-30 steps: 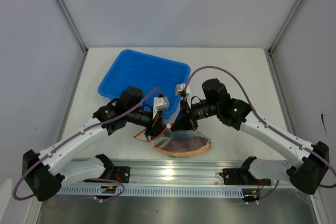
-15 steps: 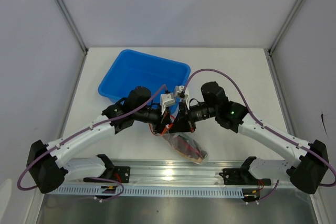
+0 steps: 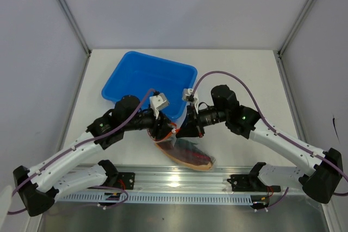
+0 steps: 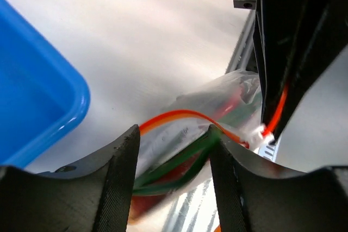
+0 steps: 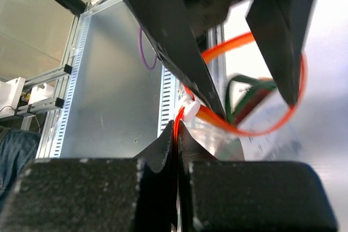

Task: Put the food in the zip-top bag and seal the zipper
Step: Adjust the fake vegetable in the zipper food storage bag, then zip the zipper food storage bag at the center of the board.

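Observation:
The zip-top bag (image 3: 202, 158) hangs from my right gripper near the table's front edge, with the food (image 3: 187, 152) inside: a purple-red and orange slice and green pods (image 4: 179, 158). My right gripper (image 5: 178, 129) is shut on the zipper (image 5: 215, 119), pinching the orange-red strip just beside its white tip (image 5: 190, 107). My left gripper (image 4: 174, 134) is open, its fingers (image 4: 122, 172) standing either side of the bag's mouth, where the zipper (image 4: 174, 114) arches between them. In the top view, left gripper (image 3: 165, 133) and right gripper (image 3: 180, 130) nearly meet above the bag.
The blue tray (image 3: 130, 66) sits just behind the left gripper, its corner (image 4: 49, 107) close to the left finger. The metal rail (image 3: 174, 180) runs along the near edge, right under the bag.
My left gripper has opened and let go of the bag's mouth, drawing back to the left. The bag, hanging lifted half a second ago, still hangs above the table. The right gripper keeps its pinch.

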